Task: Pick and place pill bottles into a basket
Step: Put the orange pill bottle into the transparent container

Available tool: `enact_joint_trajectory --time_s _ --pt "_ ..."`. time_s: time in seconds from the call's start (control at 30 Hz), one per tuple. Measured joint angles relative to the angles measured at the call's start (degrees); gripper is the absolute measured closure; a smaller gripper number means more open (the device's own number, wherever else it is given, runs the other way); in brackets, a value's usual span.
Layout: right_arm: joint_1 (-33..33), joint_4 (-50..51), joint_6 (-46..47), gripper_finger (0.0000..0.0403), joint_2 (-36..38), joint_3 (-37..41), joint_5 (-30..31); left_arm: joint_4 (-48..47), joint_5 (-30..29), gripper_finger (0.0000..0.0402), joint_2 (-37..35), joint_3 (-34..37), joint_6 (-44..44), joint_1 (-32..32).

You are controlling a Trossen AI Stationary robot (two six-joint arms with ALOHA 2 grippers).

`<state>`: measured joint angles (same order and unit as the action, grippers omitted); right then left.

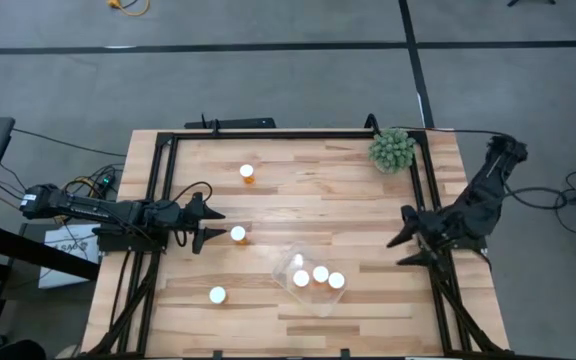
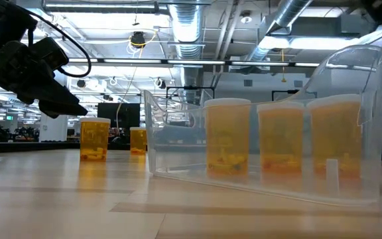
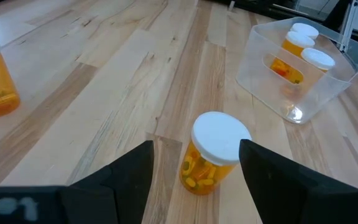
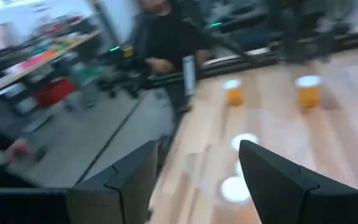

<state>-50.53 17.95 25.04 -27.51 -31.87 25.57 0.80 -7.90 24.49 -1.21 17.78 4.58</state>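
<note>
We count three pill bottles (image 1: 319, 277) already in the basket (image 1: 286, 262); three remain outside. Our left gripper (image 1: 212, 226), fingers spread, frames the middle bottle (image 1: 238, 234); the right gripper (image 1: 405, 238) moves with fingers apart.

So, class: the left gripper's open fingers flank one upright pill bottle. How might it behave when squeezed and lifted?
The pill bottle between the left gripper fingers looks only part-filled, so probably light. Its smooth round wall may slip or twist in a loose grip. It stands upright on a narrow base, so a nudge could tip it and set it rolling.
</note>
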Motion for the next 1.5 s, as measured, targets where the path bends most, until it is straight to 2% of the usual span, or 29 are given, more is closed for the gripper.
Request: enact_joint_trajectory --time_s 0.33,1.0,1.2,1.5 --pt "-4.66 3.46 -5.51 0.0182 10.61 4.87 -3.38 0.00 0.00 0.0175 0.00 0.00 0.00 0.00" --pt "-4.84 1.73 -9.16 0.0182 27.45 17.41 -4.37 0.00 -0.02 0.0175 0.00 0.00 0.00 -0.02" --pt "-4.50 -3.00 -10.71 0.0182 27.33 20.34 -2.59 0.00 -0.02 0.0175 0.01 0.00 0.00 -0.02" --pt "1.67 -6.93 -12.88 0.0182 27.33 22.83 -3.13 0.00 0.00 0.0175 0.00 0.00 0.00 -0.02"
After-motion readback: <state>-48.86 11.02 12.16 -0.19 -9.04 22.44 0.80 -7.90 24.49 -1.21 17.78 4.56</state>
